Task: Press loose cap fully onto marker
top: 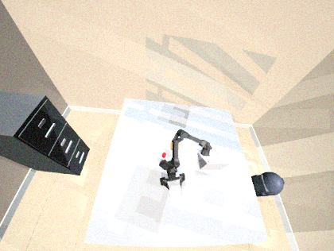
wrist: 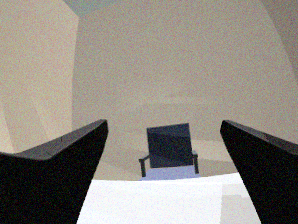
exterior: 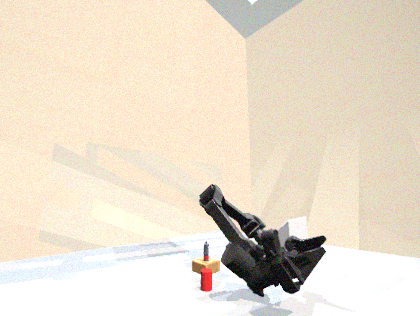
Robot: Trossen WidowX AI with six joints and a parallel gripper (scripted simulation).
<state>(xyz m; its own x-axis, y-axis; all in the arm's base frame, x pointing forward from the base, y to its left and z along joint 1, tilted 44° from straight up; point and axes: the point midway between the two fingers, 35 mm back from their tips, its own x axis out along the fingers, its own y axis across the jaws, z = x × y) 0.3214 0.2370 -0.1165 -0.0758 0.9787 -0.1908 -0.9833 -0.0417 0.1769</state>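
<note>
A thin dark marker stands upright in a small tan holder block. The red cap stands on the white table just in front of the block and is apart from it. In the overhead view the cap shows as a red dot left of the arm, and the arm mostly hides the block. My gripper is well to the right of the marker and points away from it. It is low over the table. Its fingers stand wide open with nothing between them. It also shows in the overhead view.
A dark chair stands beyond the table's edge, straight ahead of the gripper; it does not show in the overhead view. A black drawer cabinet stands off the table at the left. Beige walls enclose the room.
</note>
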